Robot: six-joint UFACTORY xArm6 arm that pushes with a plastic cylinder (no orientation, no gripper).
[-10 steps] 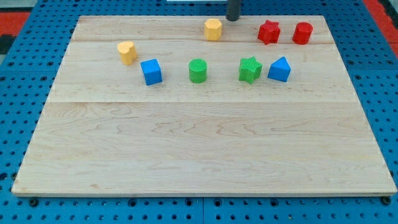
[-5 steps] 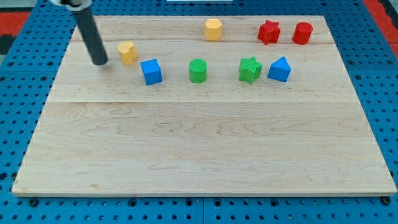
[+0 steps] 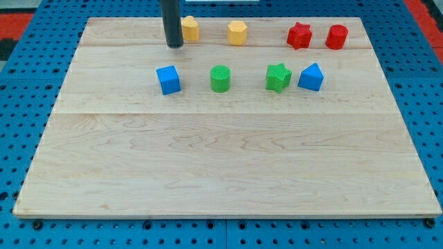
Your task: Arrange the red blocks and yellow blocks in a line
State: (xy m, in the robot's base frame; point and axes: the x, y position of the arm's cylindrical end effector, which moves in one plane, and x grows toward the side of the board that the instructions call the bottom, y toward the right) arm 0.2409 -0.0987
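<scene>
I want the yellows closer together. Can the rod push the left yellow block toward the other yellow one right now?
Probably yes. My tip sits just at the view's left of the left yellow block, and bare board lies between it and the other yellow block.

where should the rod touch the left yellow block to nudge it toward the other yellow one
No gripping here, only pushing. Press my tip against the left face of the left yellow block, coming from the view's left. The tip sits just left of and slightly below it, so raise it level first. The second yellow block, red star and red cylinder lie along that row.
</scene>
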